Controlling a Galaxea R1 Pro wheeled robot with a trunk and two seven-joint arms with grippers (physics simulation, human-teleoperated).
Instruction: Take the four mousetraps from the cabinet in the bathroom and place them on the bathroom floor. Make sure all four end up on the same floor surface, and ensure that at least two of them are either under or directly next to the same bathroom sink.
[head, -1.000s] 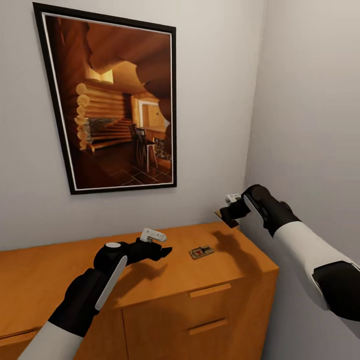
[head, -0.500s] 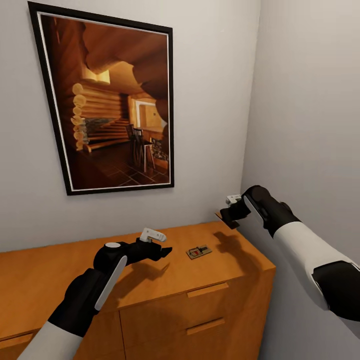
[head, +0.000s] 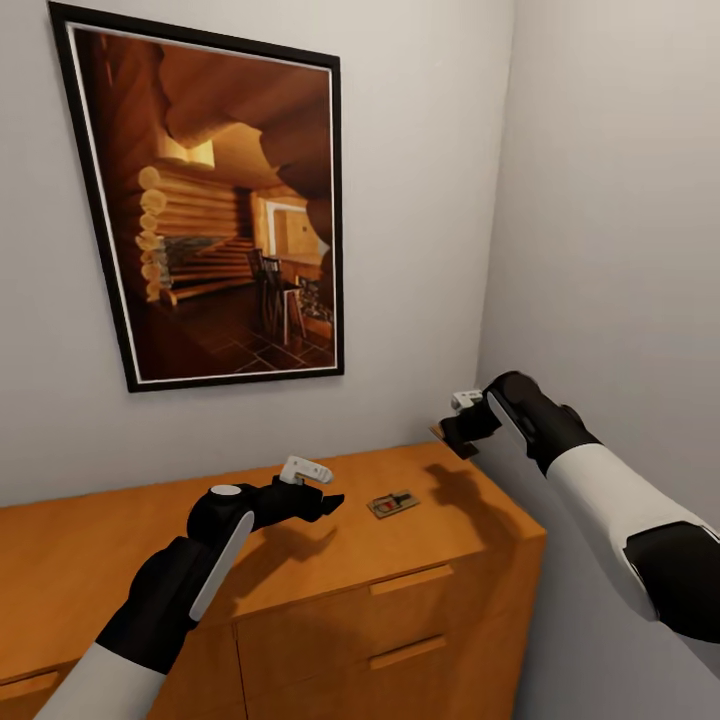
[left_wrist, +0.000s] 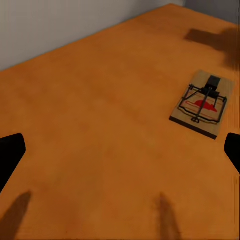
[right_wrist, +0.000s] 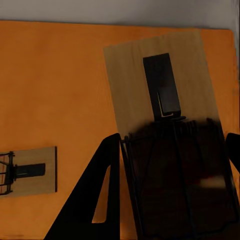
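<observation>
currently we note the right gripper (head: 458, 428) clamped on one mousetrap (right_wrist: 165, 100), lifted clear for carrying, left gripper (head: 322, 497) spread empty, second mousetrap (head: 391, 503) near the cabinet top's (head: 90, 550) right edge.

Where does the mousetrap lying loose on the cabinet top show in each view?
Head view: the loose mousetrap lies flat on the cabinet top, between the two arms.
Left wrist view: it lies ahead of the open left gripper.
Right wrist view: it sits at the picture's edge, beside the held mousetrap.
Shared landmark: the orange cabinet top.
</observation>
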